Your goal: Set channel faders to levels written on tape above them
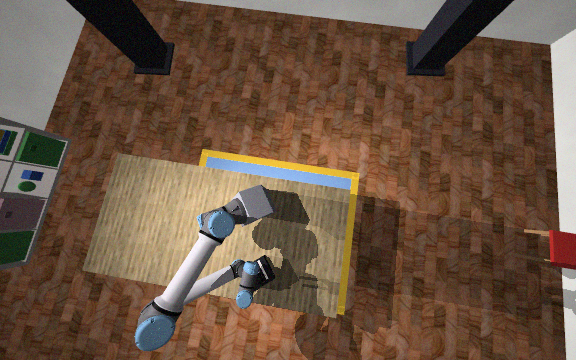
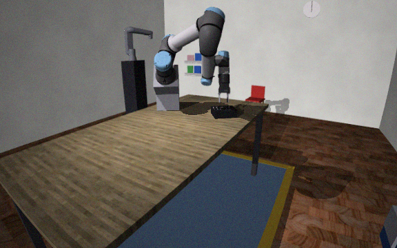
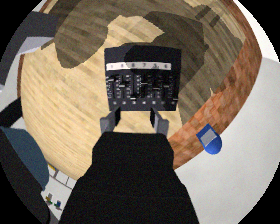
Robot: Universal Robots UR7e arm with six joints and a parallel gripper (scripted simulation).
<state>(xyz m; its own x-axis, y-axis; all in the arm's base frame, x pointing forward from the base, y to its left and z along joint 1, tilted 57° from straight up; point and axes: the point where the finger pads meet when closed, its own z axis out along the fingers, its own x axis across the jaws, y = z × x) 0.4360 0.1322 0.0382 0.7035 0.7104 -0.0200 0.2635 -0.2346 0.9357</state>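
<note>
The wooden table (image 2: pixel 116 151) is carrying the lighting desk (image 2: pixel 223 111) near its far corner; in the wrist view the desk (image 3: pixel 143 83) is sitting just past twelve o'clock of centre, squarely ahead of the tool. The UR7e arm (image 2: pixel 198 38) is hanging the gripper (image 2: pixel 222 100) above the desk, apart from it, with its two fingers spread wide and nothing between them.

The step in hand looks like the approach to a first fader. To do it well, the arm should be lowering straight down over one cap, keeping the fingers lined up with the slot so that a push travels along the track and not across it. A gentle, short stroke seems wise, since the desk is light-looking and could slide or tip off its feet. The master fader should be left alone.

Much is hard to make out. The tape strip (image 3: pixel 139 66) is showing as a pale band at twelve o'clock on the desk, but its written levels are unreadable. Individual caps, scale marks and which slot is the master cannot be told apart. In the top view the desk is partly hidden under the wrist (image 1: pixel 255 272).
</note>
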